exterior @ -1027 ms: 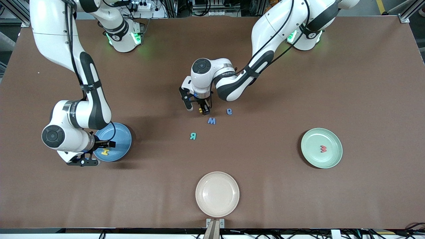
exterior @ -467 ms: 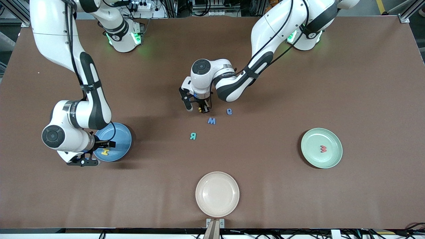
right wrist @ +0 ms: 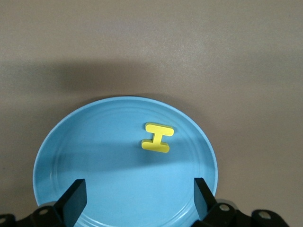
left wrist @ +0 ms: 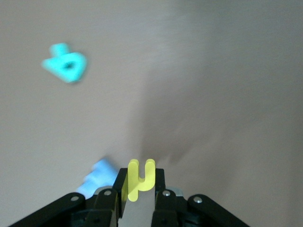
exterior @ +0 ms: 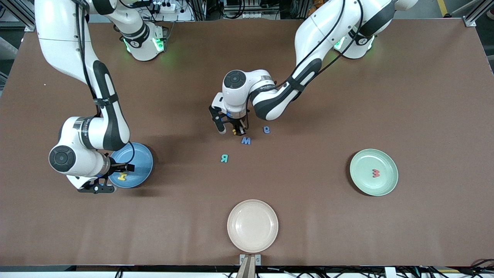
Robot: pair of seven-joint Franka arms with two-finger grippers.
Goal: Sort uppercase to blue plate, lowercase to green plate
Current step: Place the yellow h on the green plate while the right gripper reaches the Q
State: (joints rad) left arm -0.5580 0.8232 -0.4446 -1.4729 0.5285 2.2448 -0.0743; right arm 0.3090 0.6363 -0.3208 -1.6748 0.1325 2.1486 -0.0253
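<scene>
left wrist view shows the left gripper [left wrist: 139, 198] pinching the hooked yellow letter [left wrist: 140, 178] upright between its jaws, over the table [exterior: 347, 96]. right gripper [right wrist: 139, 201] hangs spread wide over the blue plate [right wrist: 85, 189] bearing the yellow h [right wrist: 157, 137].

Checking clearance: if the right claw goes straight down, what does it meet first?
Probably the blue plate: the open right claw points down over it, the yellow H lying just off that line.

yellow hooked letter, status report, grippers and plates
Left gripper shut on yellow hooked letter, over table centre. Right gripper open over blue plate, yellow H in it. Nothing blocking.
</scene>
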